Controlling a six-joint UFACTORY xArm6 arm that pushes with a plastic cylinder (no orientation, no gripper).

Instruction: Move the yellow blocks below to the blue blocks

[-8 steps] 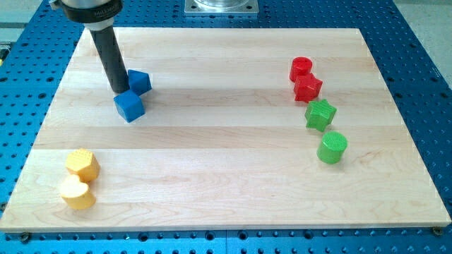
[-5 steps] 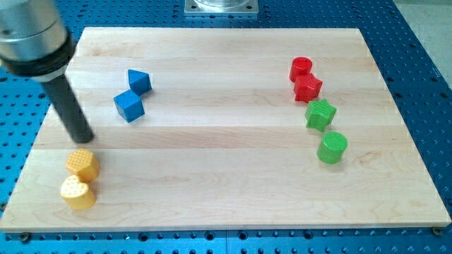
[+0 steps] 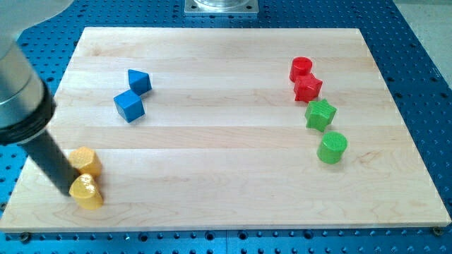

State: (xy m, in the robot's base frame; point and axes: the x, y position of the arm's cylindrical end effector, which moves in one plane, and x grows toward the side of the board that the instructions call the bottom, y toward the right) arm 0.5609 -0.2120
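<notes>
tip position: my tip (image 3: pixel 68 193) is sitting at the view's left edge of the two yellow blocks, touching or just beside them, low on the view's left of the counter (image 3: pixel 226 176).
fingers: there are none on this rig; the arm is ending in a plain dark rod, so nothing is opening, closing or gripping.
yellow blocks: the yellow hexagonal block is lying just above the yellow heart-like block (image 3: pixel 87 192), the pair touching, near the counter's bottom left corner.
blue blocks: the blue cube (image 3: pixel 129 106) and the blue wedge (image 3: pixel 139 81) are standing together toward the view's top left, well apart from the yellow pair.
key relation: the yellow blocks are lying on the view's right of my tip, and the goal spot below the blue blocks is lying up and to the right of them, so a push from this side is looking roughly in line.
risk: i am judging that the two yellows may be splitting apart under one push, since the tip is meeting them near their seam.
shapes and surfaces: the blocks are looking like small ribbed plastic pieces; the counter is pale wood with visible grain, resting on a blue perforated base (image 3: pixel 424 85).
other blocks: a red cylinder (image 3: pixel 301 68), a red star-like block (image 3: pixel 308 87), a green star (image 3: pixel 320 114) and a green cylinder (image 3: pixel 332 147) are lining up on the view's right, clear of the path.
</notes>
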